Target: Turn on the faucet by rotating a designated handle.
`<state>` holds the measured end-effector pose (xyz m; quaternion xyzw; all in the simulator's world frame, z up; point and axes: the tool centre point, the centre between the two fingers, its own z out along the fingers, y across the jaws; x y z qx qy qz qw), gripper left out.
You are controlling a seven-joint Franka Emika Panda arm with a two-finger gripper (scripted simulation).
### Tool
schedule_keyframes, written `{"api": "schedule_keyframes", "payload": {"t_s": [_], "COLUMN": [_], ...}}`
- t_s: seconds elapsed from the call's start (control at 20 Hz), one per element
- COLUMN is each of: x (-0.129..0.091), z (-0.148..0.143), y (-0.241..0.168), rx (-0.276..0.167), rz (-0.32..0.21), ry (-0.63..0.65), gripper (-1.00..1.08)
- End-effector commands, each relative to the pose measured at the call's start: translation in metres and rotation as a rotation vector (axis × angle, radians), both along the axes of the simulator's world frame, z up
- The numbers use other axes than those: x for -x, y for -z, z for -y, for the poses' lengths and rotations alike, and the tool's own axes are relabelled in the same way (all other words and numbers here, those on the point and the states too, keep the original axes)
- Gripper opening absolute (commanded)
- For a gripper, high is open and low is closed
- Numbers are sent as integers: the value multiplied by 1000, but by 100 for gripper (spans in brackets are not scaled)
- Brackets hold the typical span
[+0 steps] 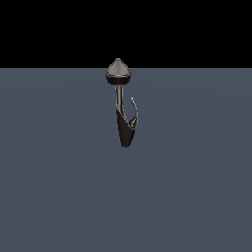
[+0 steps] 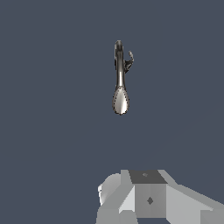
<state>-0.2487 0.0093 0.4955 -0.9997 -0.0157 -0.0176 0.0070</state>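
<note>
The faucet (image 1: 124, 129) stands alone on the flat grey floor, a dark glossy fixture with a grey cone cap (image 1: 118, 71) on a slim stem. Its handle (image 1: 134, 110) is a thin curved grey lever hooking up from the tapered body on the exterior view's right. From the wrist view the faucet (image 2: 120, 72) is seen from above, with the cap (image 2: 121, 101) nearest and the handle (image 2: 130, 58) a small hook beside the stem. Only a pale blocky part of my gripper (image 2: 148, 199) shows, well apart from the faucet. Its fingers are not distinguishable. The arm is absent from the exterior view.
A plain blue-grey floor (image 1: 59, 187) spreads around the faucet, ending at a black background behind it. No other objects are in sight.
</note>
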Motion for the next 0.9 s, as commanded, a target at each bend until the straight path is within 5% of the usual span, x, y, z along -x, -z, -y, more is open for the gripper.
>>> {"api": "schedule_keyframes", "payload": {"t_s": [0.0,0.45,0.85], "x": [0,-13,-48], "z": [0,-5,-14], "y": [0,7,27], "rx": [0,-20,-72], "rz": [0,-23,-84], "ry": [0,50,178], "gripper": [-100,-100,-100]}}
